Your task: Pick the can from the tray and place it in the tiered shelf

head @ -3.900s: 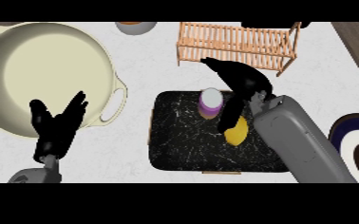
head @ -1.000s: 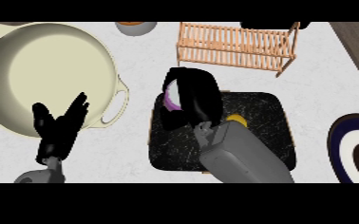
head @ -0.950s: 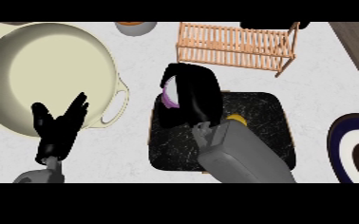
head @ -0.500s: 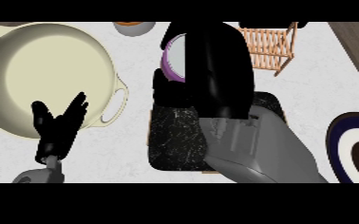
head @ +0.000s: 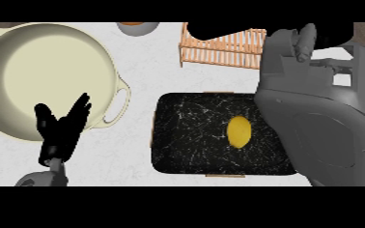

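Right hand (head: pixel 228 29): over the shelf (head: pixel 221 50); we cannot tell its grasp, can hidden.
Risk: we may miss a tier.

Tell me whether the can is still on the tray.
Off the tray. The black tray now holds only a yellow fruit. The can itself is hidden; the right hand is over the wooden shelf.

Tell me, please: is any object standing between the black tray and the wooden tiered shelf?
Nothing visible does. Between the black tray and the wooden tiered shelf only bare counter shows. The cream pot sits off to the left. The right forearm reaches over the shelf's right part; the can is not visible.
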